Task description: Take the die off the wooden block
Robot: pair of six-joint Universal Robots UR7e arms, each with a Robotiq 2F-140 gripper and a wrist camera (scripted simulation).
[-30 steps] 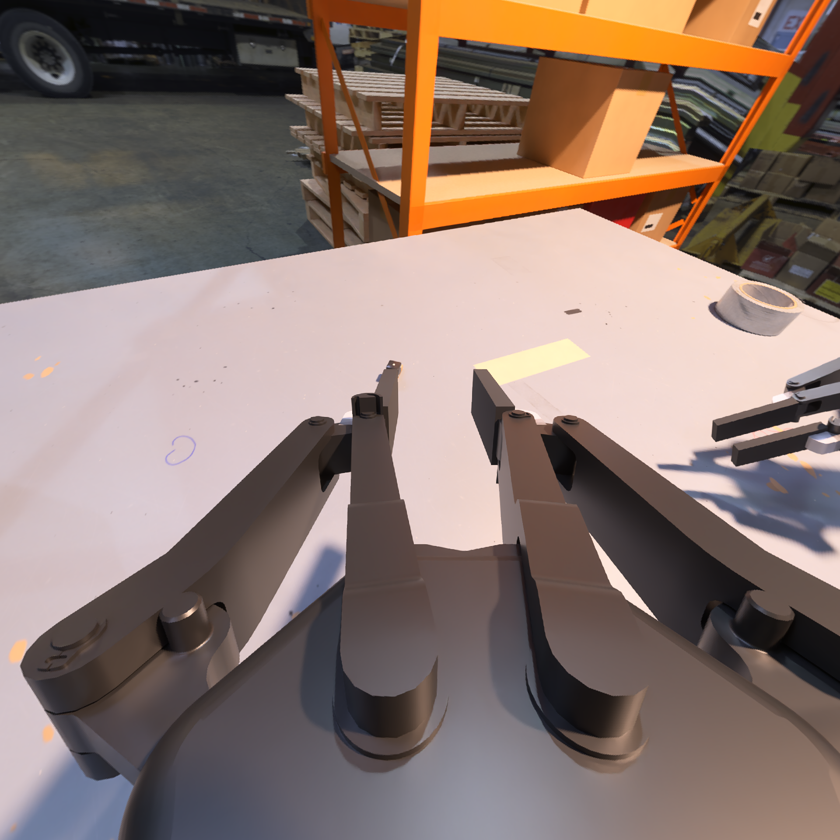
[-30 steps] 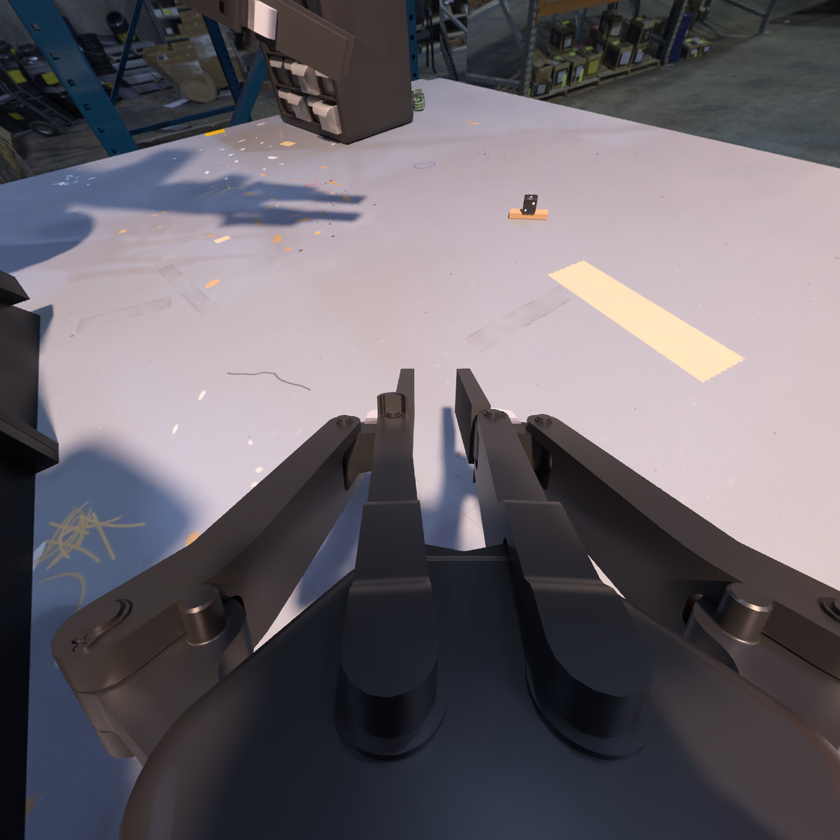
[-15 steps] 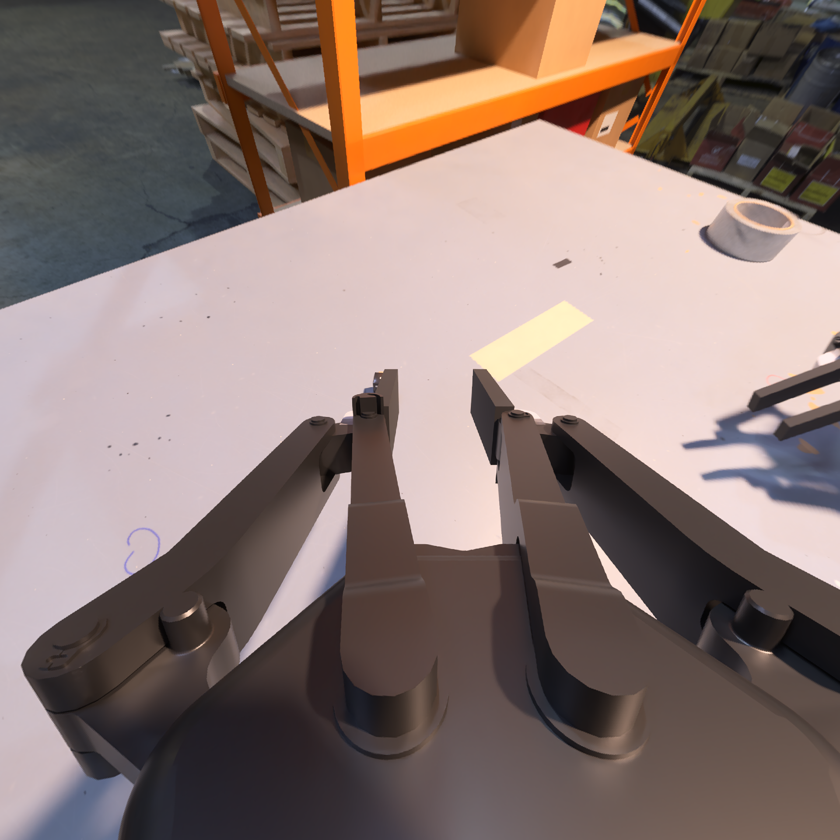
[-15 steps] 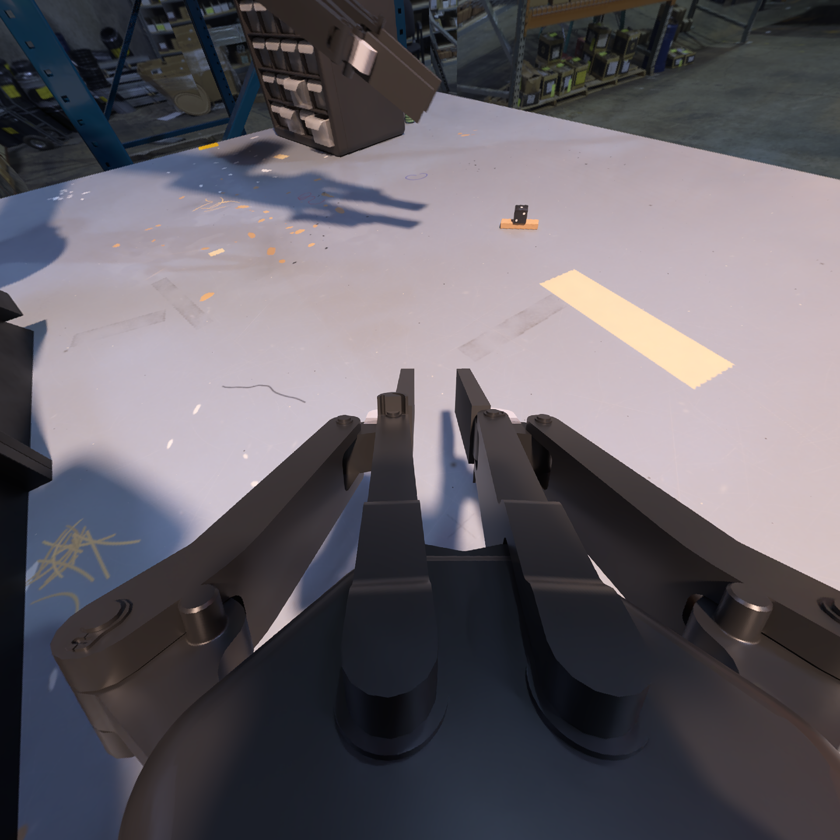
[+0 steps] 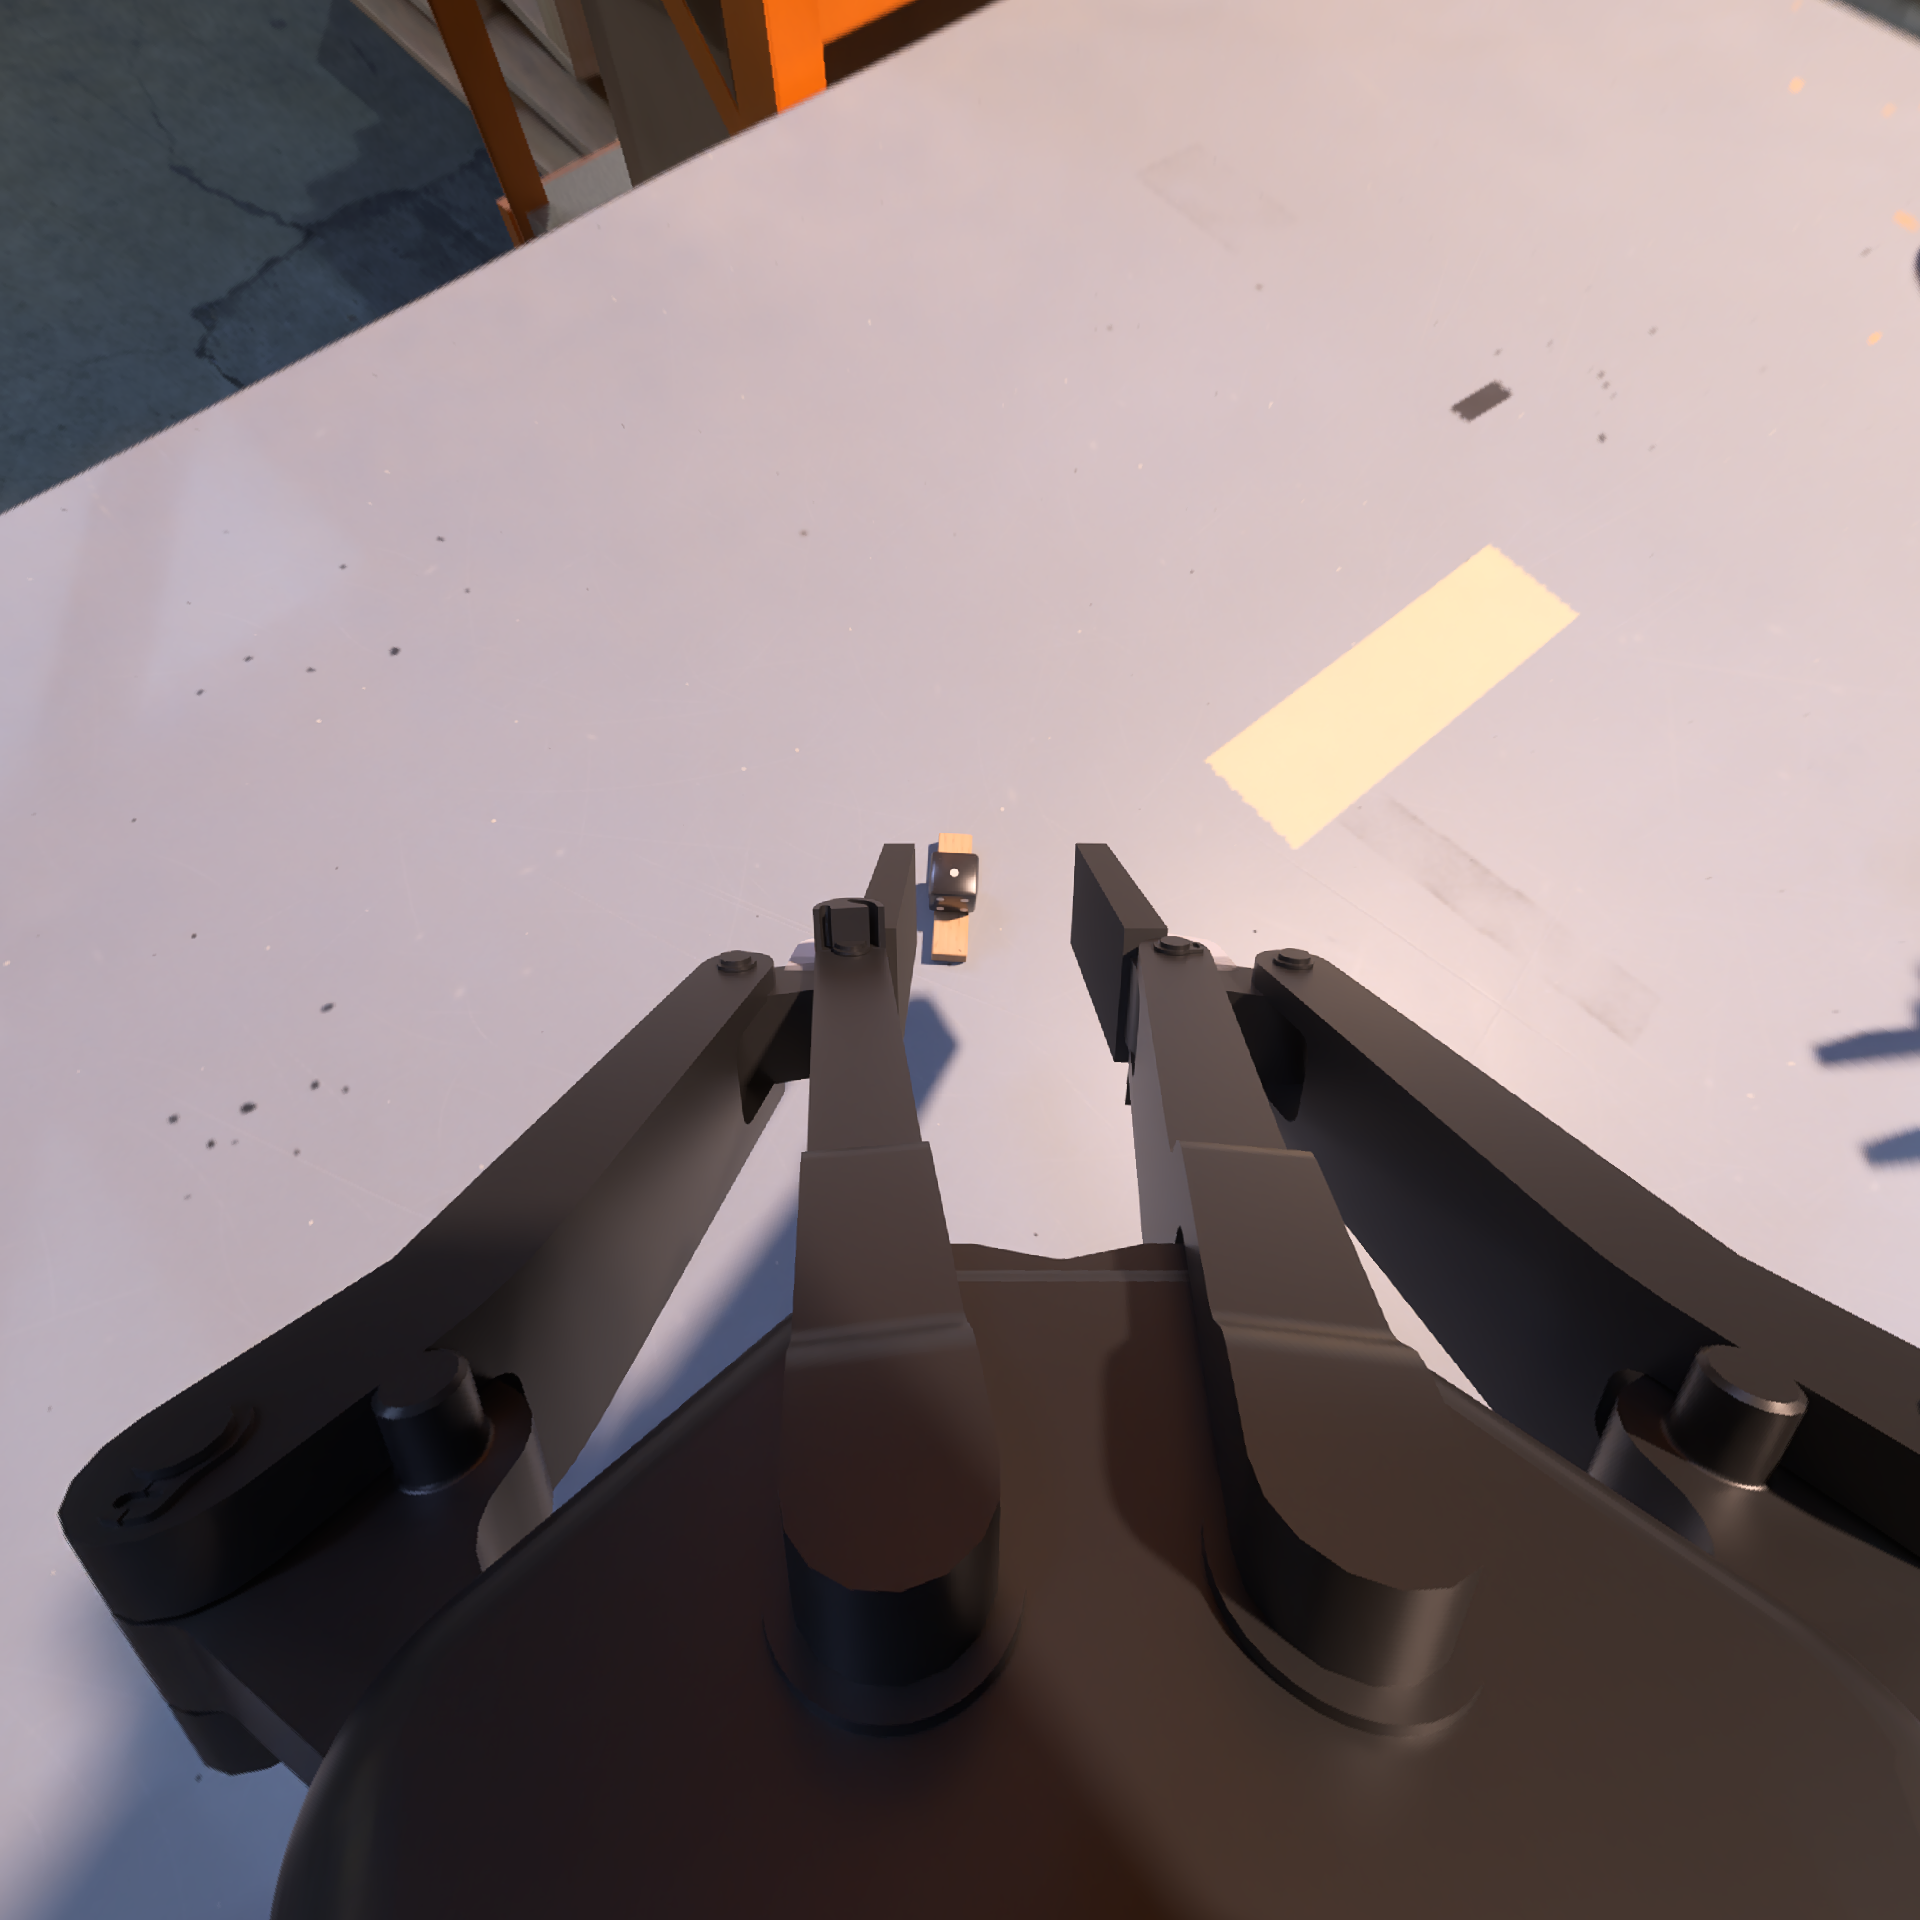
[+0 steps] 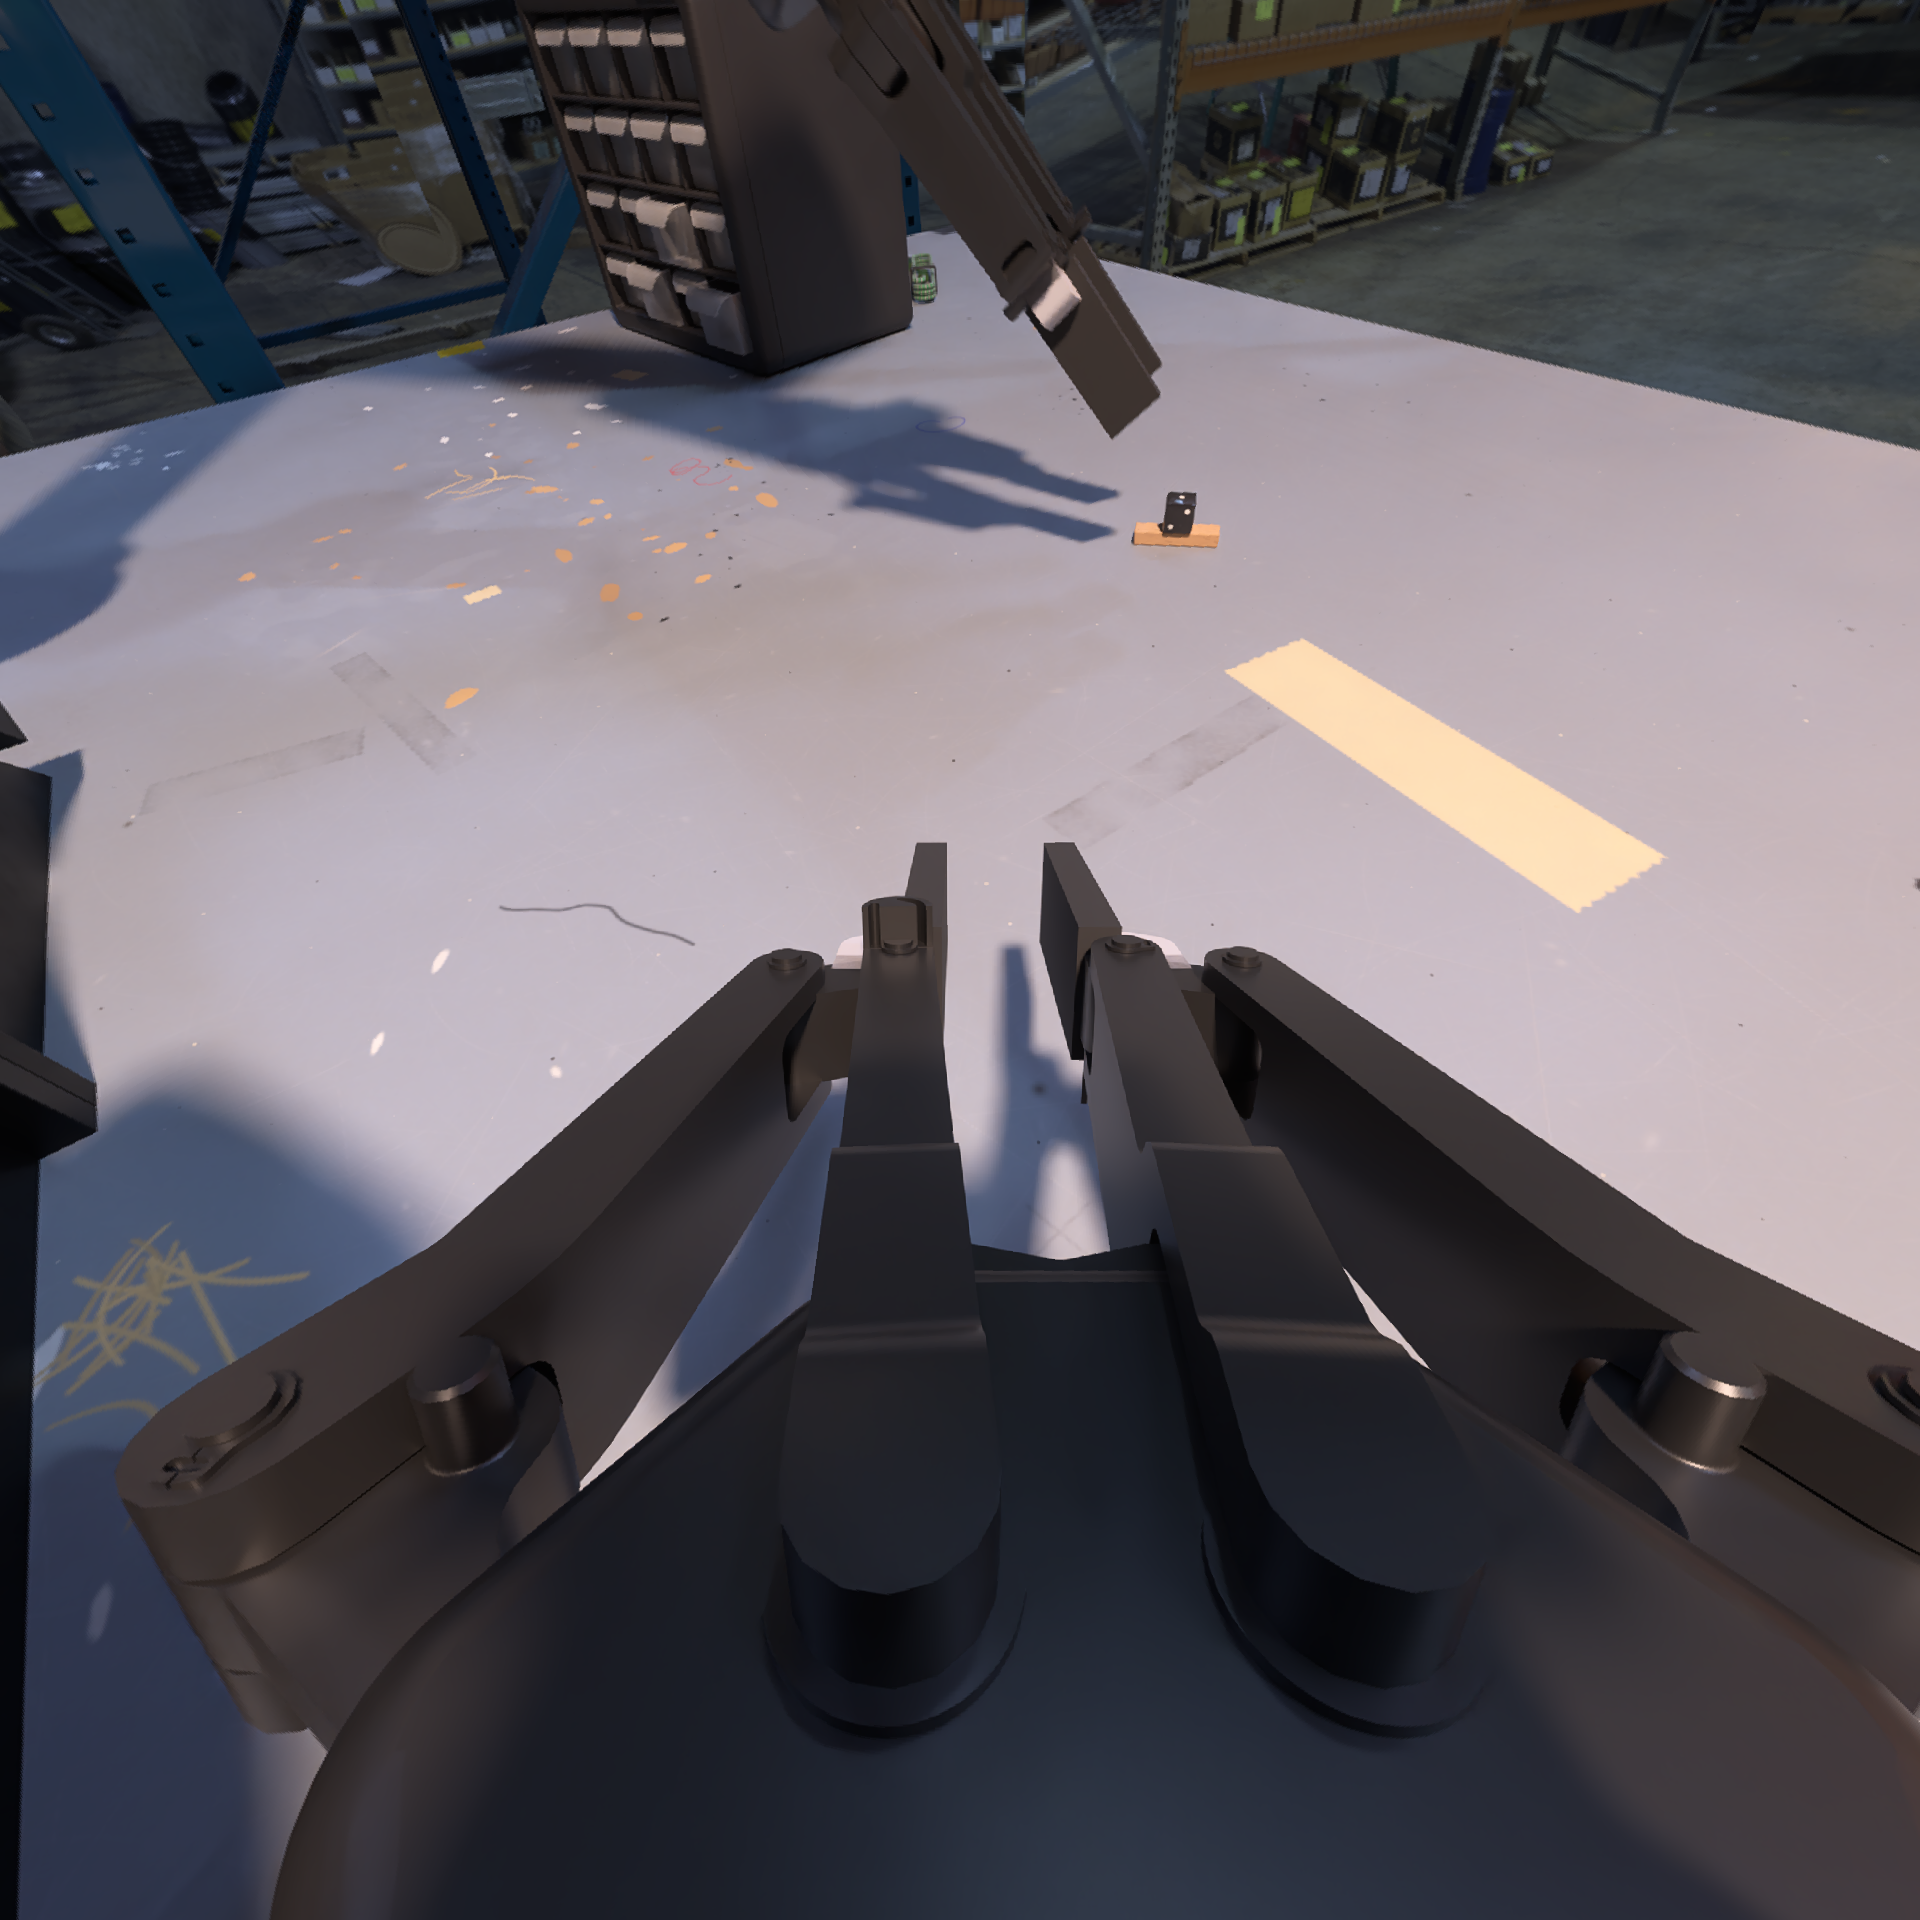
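Observation:
A small black die with white pips sits on a thin wooden block on the grey table. In the left wrist view my left gripper is open and empty, high above the table, with the die and block showing just inside its left finger. In the right wrist view the die and block lie far ahead, and the left gripper's fingers hang above and to their left. My right gripper is open a little and empty, over the near part of the table.
A yellow tape strip lies on the table right of the block. A dark drawer cabinet stands at the far table edge. An orange rack stands beyond the table. Part of a dark object is at the left edge.
My left gripper has tilted down and moved over the die and block, which now show between its fingers. The right gripper has hardly moved.

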